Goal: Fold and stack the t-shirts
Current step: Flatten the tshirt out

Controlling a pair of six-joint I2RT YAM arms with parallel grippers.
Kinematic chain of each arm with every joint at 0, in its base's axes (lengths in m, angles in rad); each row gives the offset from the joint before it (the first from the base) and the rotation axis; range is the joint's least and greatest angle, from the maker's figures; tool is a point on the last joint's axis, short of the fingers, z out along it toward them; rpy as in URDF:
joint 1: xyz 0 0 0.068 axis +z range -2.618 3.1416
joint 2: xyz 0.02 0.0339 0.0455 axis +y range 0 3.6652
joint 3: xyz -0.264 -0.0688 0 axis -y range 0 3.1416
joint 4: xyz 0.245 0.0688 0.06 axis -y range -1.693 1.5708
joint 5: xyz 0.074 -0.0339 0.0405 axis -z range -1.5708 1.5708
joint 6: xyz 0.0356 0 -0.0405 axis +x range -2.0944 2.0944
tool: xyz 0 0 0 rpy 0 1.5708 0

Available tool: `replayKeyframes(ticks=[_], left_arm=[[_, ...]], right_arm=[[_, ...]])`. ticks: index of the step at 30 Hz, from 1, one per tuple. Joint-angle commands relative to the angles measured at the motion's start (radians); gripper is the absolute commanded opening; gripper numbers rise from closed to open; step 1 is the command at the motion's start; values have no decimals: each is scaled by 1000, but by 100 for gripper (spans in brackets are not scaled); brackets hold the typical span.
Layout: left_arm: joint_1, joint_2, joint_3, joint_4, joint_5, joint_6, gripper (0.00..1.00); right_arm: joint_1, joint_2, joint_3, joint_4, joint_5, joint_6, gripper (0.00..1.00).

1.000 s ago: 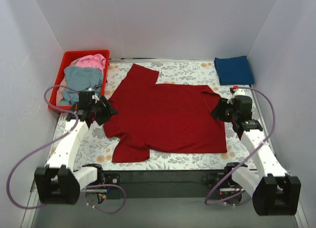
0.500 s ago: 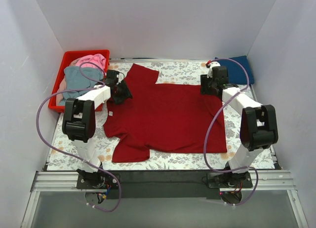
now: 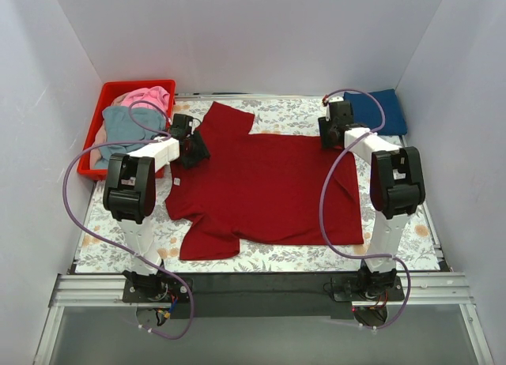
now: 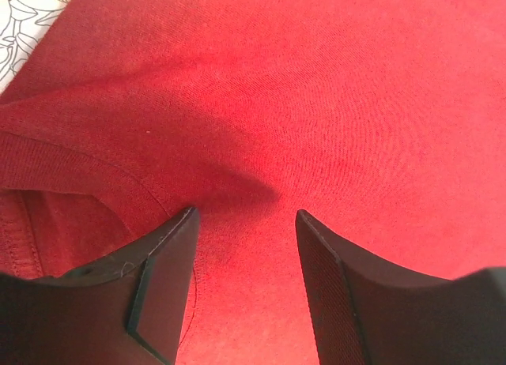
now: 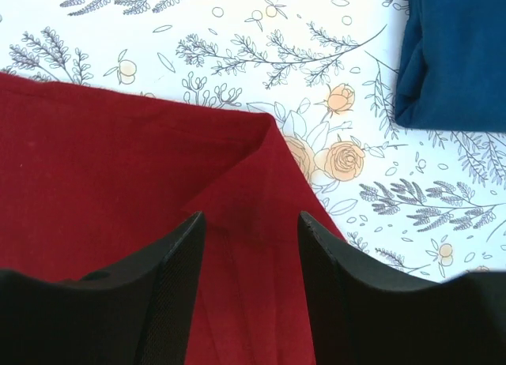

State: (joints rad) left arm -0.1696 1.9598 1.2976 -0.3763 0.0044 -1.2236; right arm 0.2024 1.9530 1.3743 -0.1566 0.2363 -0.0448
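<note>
Poised with left gripper (image 4: 245,215) parted and empty over the far-left collar side of the red shirt (image 3: 269,187), spread flat at centre, and right gripper (image 5: 251,215) likewise over its far-right corner, probably to pinch both ends for folding nearward.

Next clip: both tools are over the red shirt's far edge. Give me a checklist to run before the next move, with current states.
1. Left tool open: ok, jaws apart over the dark red shirt, beside a ribbed seam.
2. Right tool open: ok, jaws apart astride the shirt's corner.
3. Tips touching cloth: cannot tell.
4. Corner flat: not ok, it is doubled over in the right wrist view.
5. Folded navy shirt clear of that corner: ok, bare table between them.
</note>
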Motion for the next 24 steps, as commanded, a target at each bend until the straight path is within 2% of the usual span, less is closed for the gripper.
replayKeyframes(ticks=[1, 5, 11, 12, 14, 15, 24], left_arm=[[5, 21, -40, -32, -90, 24, 51], [5, 27, -37, -39, -102, 27, 51], [5, 37, -31, -55, -124, 26, 50], [5, 37, -31, -55, -124, 24, 50], [7, 37, -27, -56, -123, 26, 50], [5, 37, -26, -56, -123, 26, 49], [7, 44, -24, -65, -142, 29, 49]], right_arm=[[0, 41, 68, 2, 9, -1, 56], [-1, 83, 103, -12, 21, 0, 52], [-23, 96, 115, -18, 52, -41, 36], [-30, 99, 121, -20, 51, -55, 26], [-38, 104, 131, -18, 64, -76, 14], [-41, 112, 141, -18, 70, -102, 2], [-75, 178, 250, -21, 107, -207, 1]])
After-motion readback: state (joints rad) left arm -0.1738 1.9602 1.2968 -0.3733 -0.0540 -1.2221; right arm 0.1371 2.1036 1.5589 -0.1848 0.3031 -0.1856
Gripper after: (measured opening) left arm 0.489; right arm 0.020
